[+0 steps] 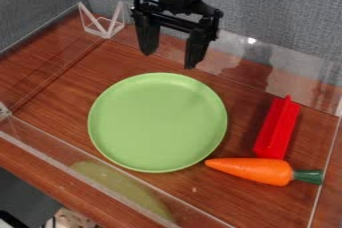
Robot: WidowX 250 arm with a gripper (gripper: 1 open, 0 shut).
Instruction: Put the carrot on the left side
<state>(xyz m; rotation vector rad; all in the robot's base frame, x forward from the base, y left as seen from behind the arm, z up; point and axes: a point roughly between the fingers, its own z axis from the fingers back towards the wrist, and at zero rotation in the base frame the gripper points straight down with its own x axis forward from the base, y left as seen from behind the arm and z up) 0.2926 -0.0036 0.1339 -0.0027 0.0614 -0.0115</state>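
The carrot (255, 171) is small and orange with a dark green stem tip. It lies on the wooden table near the front right, just off the rim of the green plate (158, 122), stem end pointing right. My gripper (173, 50) hangs above the table behind the plate's far edge, pointing down, its two black fingers spread apart with nothing between them. It is well away from the carrot.
A red rectangular block (278, 127) lies to the right of the plate, just behind the carrot. Clear low walls (287, 60) border the table. A clear plastic corner piece of the walls, with whitish edges, sits at the back left corner.
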